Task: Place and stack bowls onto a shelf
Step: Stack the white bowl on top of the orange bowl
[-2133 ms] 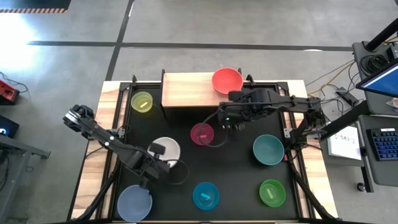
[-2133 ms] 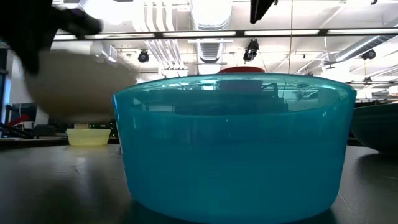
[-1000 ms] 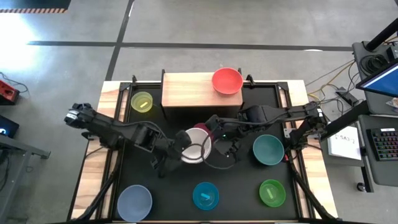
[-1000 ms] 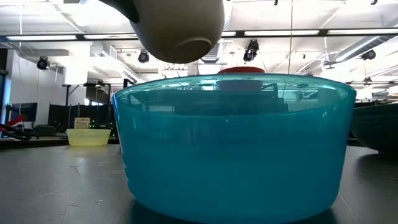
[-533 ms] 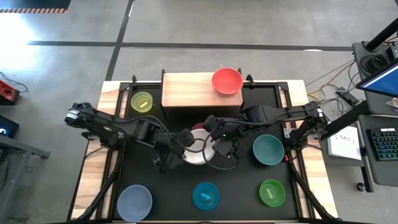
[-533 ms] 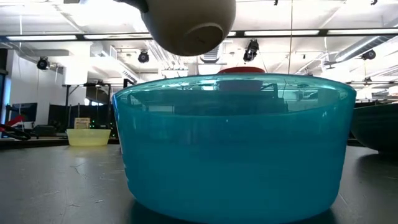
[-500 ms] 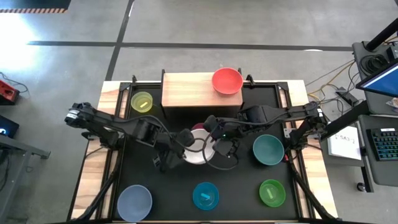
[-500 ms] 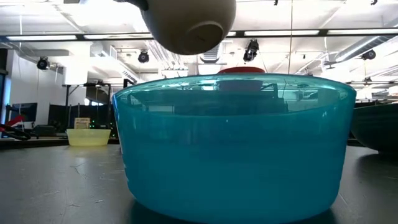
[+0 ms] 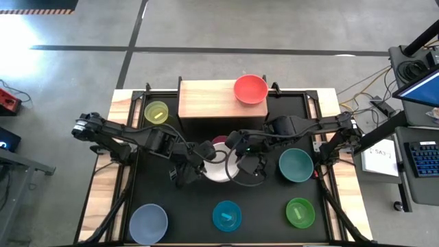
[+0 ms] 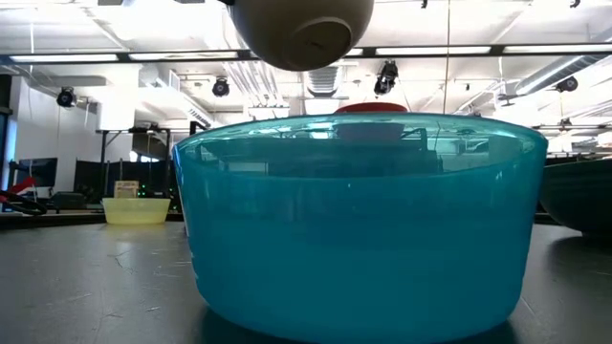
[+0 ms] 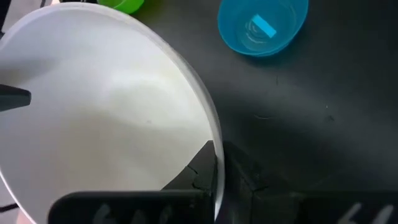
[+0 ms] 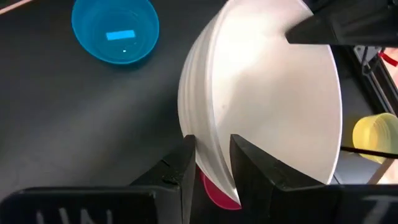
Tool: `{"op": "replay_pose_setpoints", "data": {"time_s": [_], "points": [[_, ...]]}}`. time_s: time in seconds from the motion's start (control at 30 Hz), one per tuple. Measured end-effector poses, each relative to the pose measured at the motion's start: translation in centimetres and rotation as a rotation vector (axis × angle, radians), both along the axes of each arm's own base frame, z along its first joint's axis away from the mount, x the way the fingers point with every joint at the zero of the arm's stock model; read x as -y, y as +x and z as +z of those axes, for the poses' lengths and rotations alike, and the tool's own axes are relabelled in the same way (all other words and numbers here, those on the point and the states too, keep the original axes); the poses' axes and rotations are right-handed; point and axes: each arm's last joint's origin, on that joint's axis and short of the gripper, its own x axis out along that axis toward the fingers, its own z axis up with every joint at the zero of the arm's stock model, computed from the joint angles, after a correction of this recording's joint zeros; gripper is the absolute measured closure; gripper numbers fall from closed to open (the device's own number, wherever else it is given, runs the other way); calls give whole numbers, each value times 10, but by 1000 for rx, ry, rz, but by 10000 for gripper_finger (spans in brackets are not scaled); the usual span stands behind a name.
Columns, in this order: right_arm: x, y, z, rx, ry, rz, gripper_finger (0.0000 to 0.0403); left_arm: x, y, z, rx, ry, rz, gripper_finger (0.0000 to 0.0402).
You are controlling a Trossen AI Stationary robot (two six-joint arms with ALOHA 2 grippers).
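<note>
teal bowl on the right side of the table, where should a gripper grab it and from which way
Probably by the rim, coming straight down. The teal bowl sits upright and open on the black table, so one finger could go inside the wall and one outside. Its side toward the green bowl looks freest; the right gripper and left gripper crowd the white bowl.

One bowl on shelf; held bowl probably above another.
</note>
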Motion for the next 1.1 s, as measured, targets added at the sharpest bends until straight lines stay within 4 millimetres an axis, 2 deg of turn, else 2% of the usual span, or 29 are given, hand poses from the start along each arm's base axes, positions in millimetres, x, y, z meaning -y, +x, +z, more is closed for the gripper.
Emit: {"op": "replay_pose_setpoints", "data": {"time_s": [0.37, 0.77, 1.1], "points": [[-1, 0, 0, 11, 13, 77, 332, -5, 1, 0, 11, 39, -48, 401], [-2, 0, 0, 17, 6, 107, 338, -6, 1, 16, 47, 43, -80, 401], [-3, -1, -2, -20, 46, 128, 389, -8, 7, 11, 37, 76, -110, 401]]}}
